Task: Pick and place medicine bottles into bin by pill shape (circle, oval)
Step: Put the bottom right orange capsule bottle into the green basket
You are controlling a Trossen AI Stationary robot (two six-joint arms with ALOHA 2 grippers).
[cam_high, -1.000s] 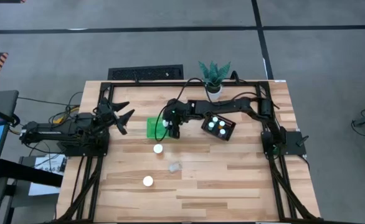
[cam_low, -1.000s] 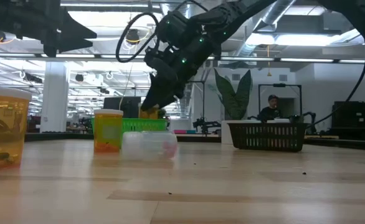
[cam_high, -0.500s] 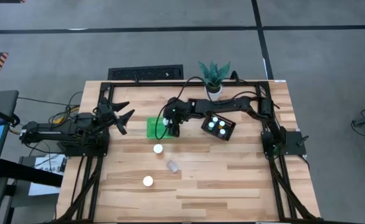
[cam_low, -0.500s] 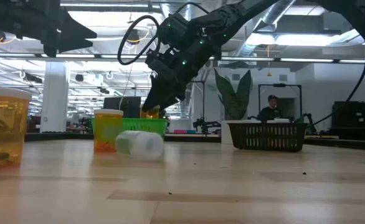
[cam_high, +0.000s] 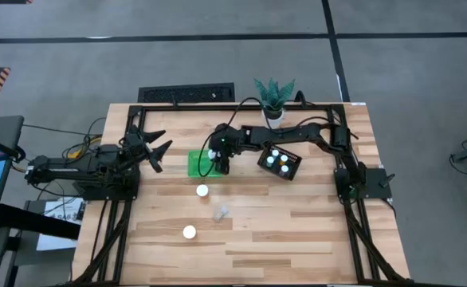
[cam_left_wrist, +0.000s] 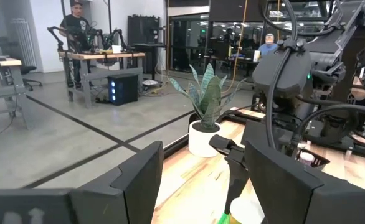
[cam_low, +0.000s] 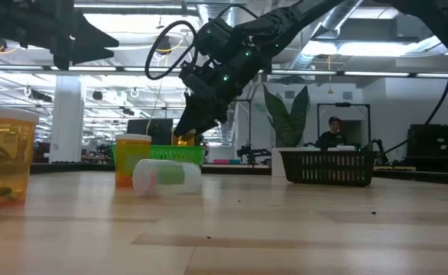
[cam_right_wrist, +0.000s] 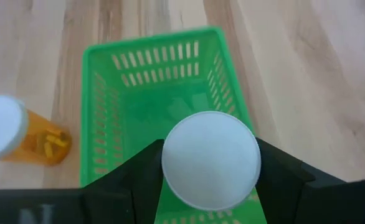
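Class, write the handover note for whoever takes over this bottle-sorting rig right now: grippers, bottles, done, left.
Right gripper: shut on a white-capped bottle, hovering over the green basket, which looks empty.
Left gripper: open, idle at the table's left edge.
Black basket: holds four bottles.
On the table: two upright bottles, one clear bottle lying on its side.
Done: four binned.
Left: release the held bottle, then sort the three on the table.
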